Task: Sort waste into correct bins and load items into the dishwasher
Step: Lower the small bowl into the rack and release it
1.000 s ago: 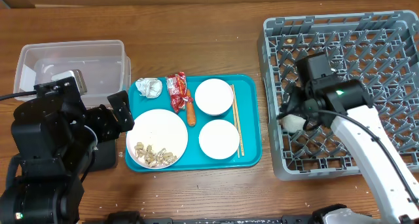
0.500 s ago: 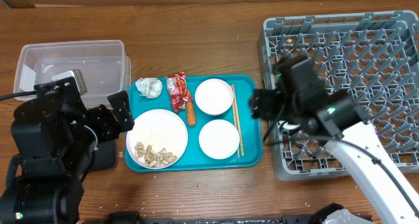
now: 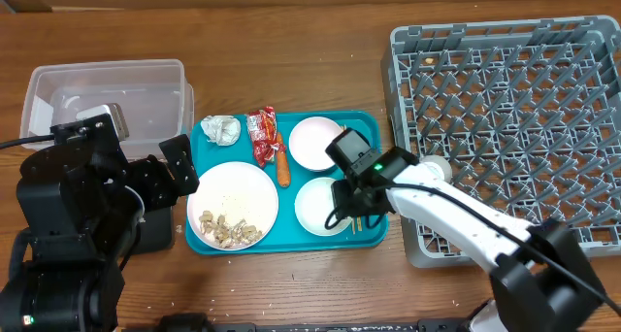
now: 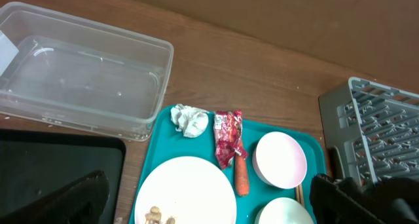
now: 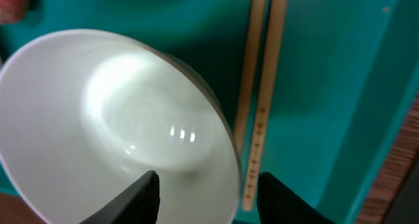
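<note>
At the far left a clear tub [image 3: 107, 99] is seen on the table, and a black tray [image 4: 52, 165] is set just in front of it, largely covered by the left arm in the overhead view. The left gripper [image 4: 209, 181] is held spread wide above the tray's far end, with nothing between its fingers.

On the teal tray [image 3: 374, 128] a crumpled paper wad [image 3: 221, 129] is placed at the back left corner, with the red wrapper [image 3: 262, 134] just beside it and the carrot piece [image 3: 282, 166] touching the wrapper's lower end. The white plate [image 3: 233, 191] is set at the front left, and beige crumbs [image 3: 231, 230] are gathered on its near edge. The pale pink bowl [image 3: 315, 143] is placed behind the white bowl [image 3: 320, 206]. The chopsticks [image 3: 349, 167] are laid side by side along the tray's right side.

The right gripper [image 5: 209, 198] is parted over the white bowl's right rim and the chopsticks; contact cannot be judged.

In the grey dish rack [image 3: 505, 80] a small white cup [image 3: 434, 169] is lodged near the left wall.
</note>
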